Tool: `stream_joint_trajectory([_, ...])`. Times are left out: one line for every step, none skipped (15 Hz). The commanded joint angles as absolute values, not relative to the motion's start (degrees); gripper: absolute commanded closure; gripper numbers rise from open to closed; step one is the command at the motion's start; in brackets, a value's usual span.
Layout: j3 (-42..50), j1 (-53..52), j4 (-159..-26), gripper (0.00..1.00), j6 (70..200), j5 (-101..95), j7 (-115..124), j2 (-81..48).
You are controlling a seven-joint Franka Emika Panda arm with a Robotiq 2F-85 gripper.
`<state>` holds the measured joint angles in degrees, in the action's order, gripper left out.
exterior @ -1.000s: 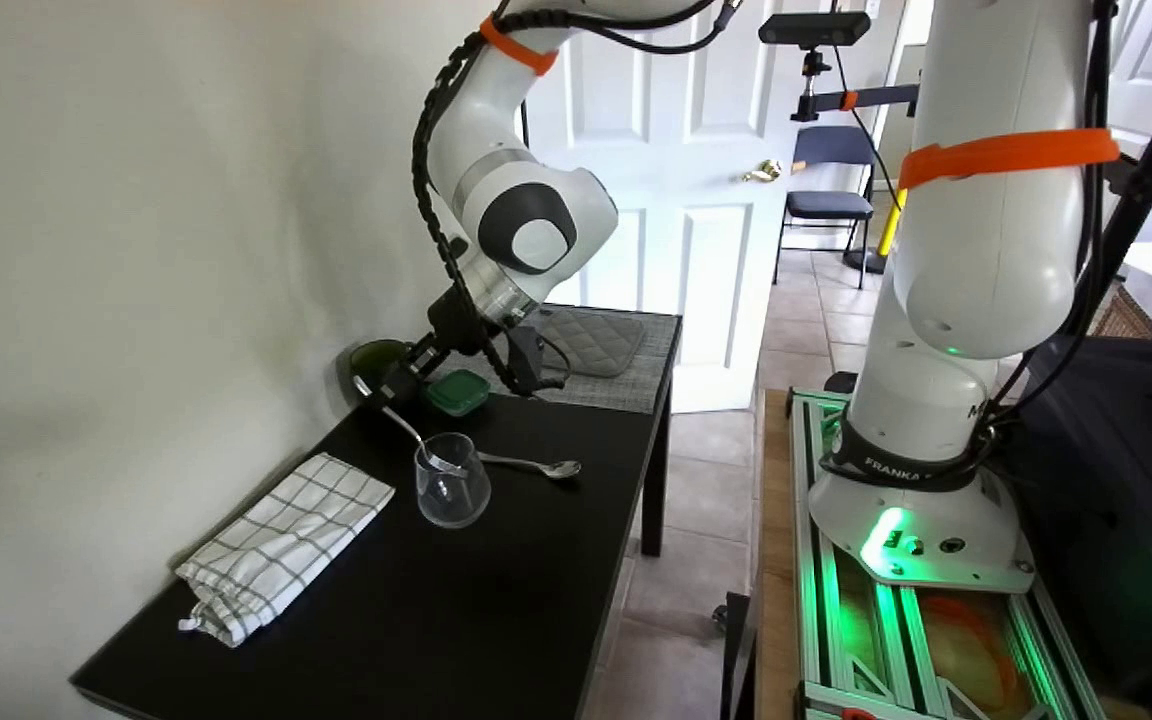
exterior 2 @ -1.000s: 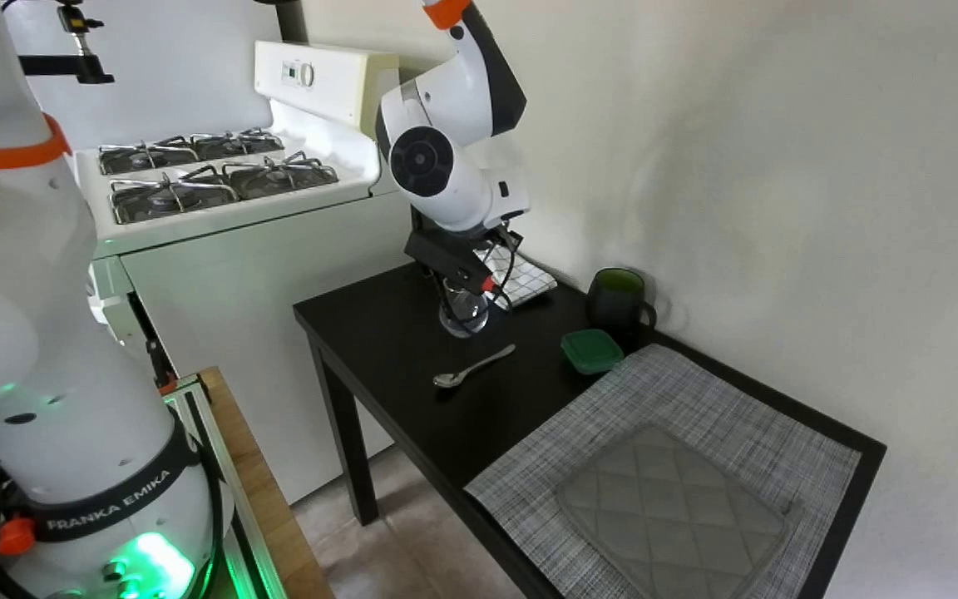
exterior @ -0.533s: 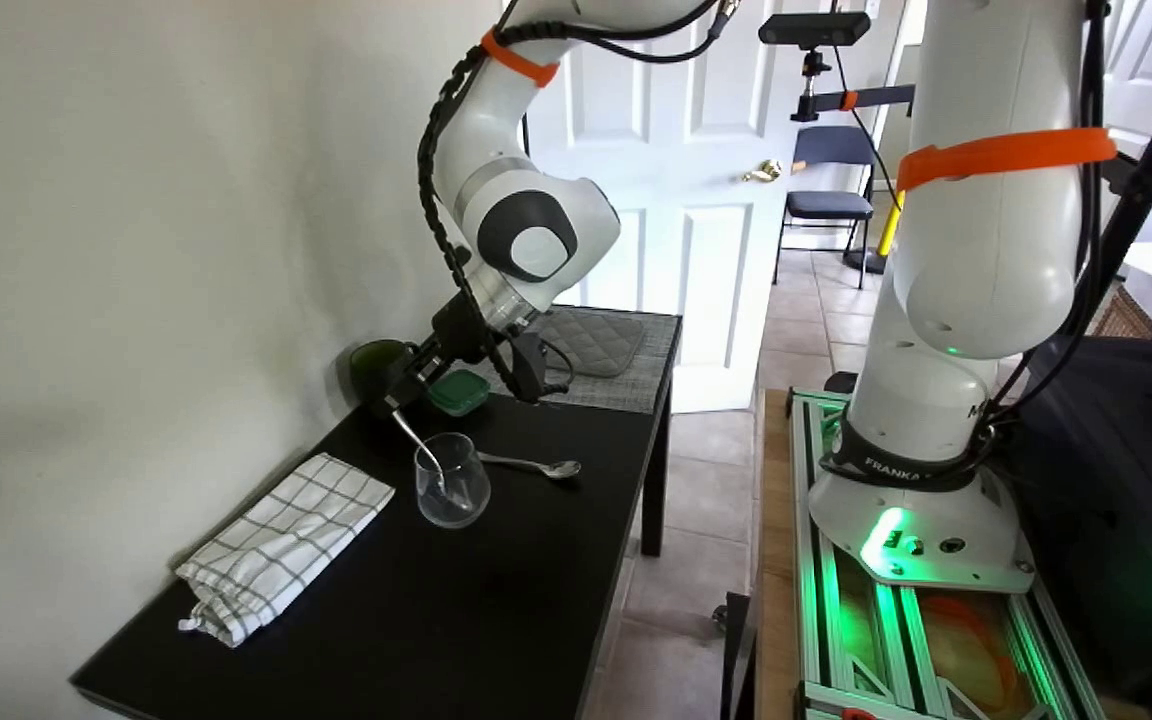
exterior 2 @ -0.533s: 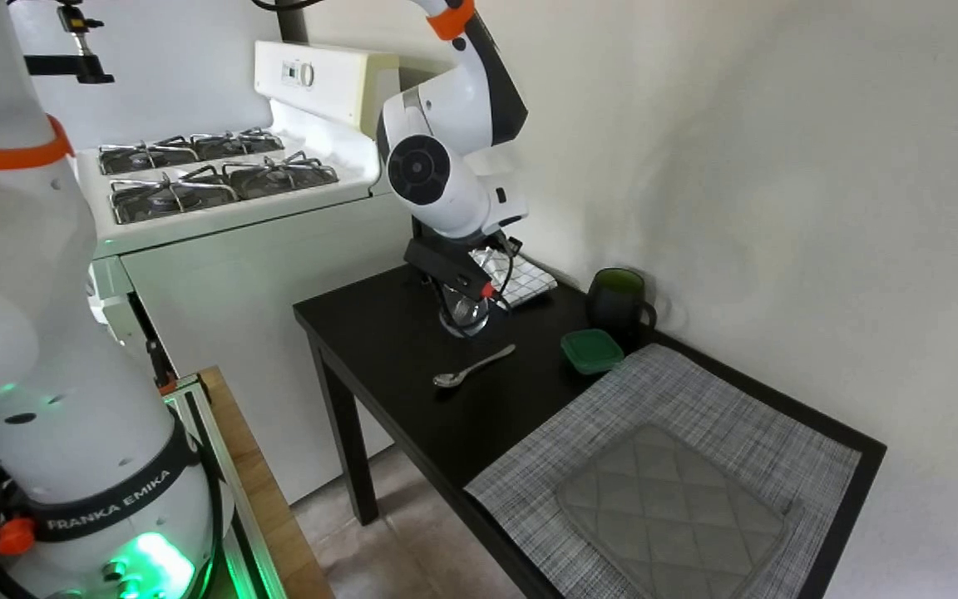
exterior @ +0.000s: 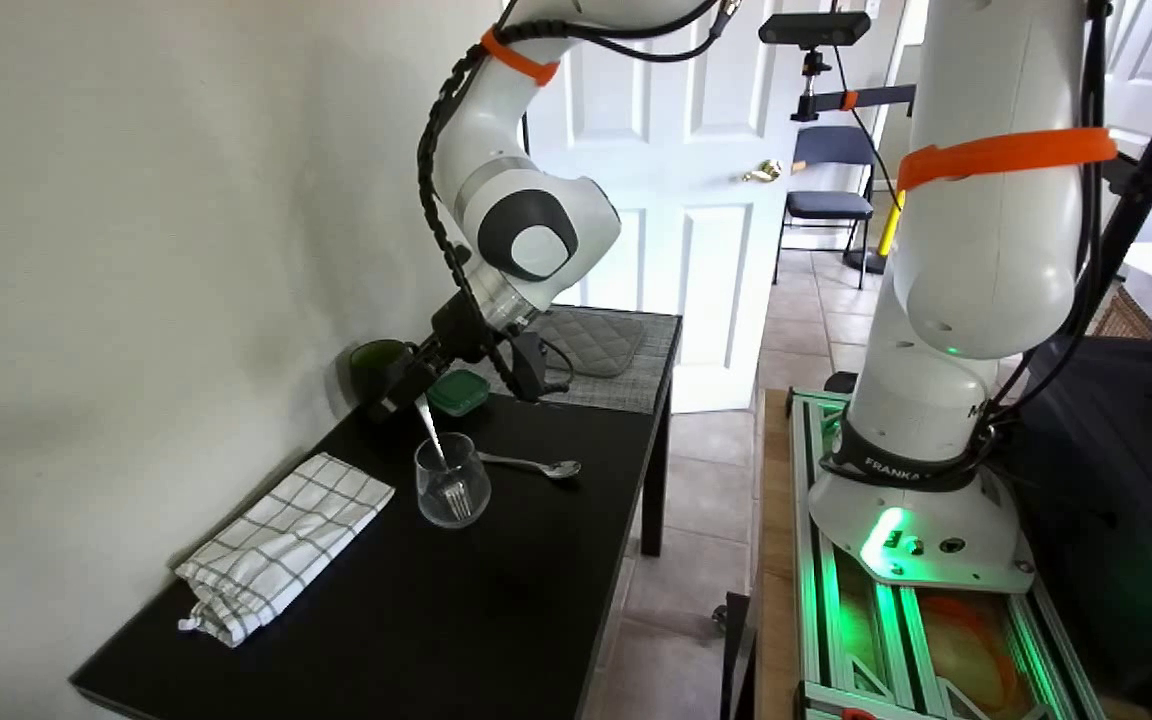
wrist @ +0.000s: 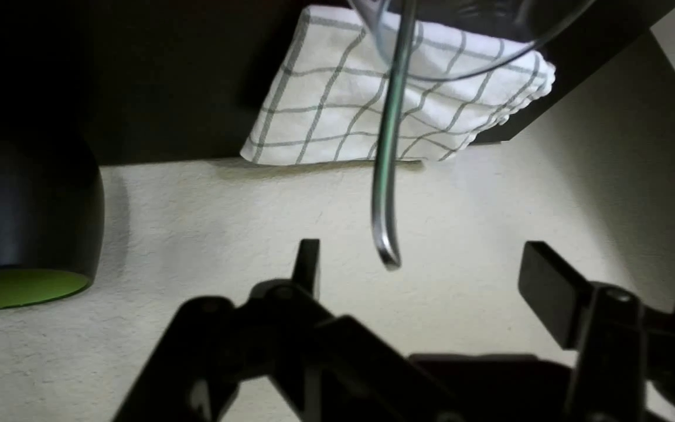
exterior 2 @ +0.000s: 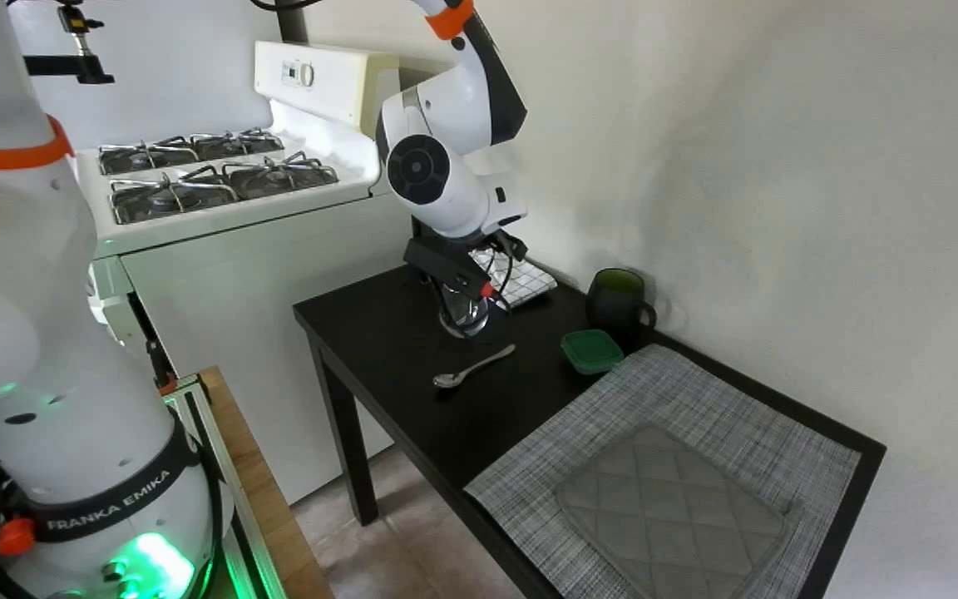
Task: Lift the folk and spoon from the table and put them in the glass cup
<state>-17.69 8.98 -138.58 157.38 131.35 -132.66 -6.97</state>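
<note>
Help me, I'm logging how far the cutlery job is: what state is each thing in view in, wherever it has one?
Glass, upright
Fork, tilted inside it, tines down, handle past the rim
Spoon, lying on the table
Fingers, spread apart, holding nothing
Checked cloth, folded
Dark mug, upright, contents not visible
Green container, lid apparently on
Stove burners, no flame visible
Base light, lit green
Chair, unfolded

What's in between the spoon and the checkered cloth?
The glass, with the fork leaning in it, stands between the spoon and the checkered cloth. You can see that in an exterior view.
</note>
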Motion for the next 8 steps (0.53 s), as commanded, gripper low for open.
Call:
stream_joint_trajectory([-18.3,9.2,-140.8,0.00,158.4,127.9,-127.5,-3.5])
stream_joint_trajectory([-18.3,9.3,-141.2,0.00,158.5,126.5,-125.6,-2.5])
stream_joint_trajectory([-12.2,3.4,-141.7,0.00,158.4,123.9,-122.1,-1.2])
stream_joint_trajectory([-11.7,3.0,-142.0,0.00,159.4,120.9,-118.8,-0.5])
stream_joint_trajectory([-10.6,2.2,-142.3,0.00,160.8,117.5,-115.3,0.3])
stream_joint_trajectory([-9.7,1.6,-142.6,0.00,162.1,114.2,-111.8,0.9])
stream_joint_trajectory([-8.9,1.1,-142.9,0.00,164.0,110.1,-107.6,1.2])
stream_joint_trajectory([-8.3,0.6,-143.5,0.00,165.5,105.6,-103.3,1.1])
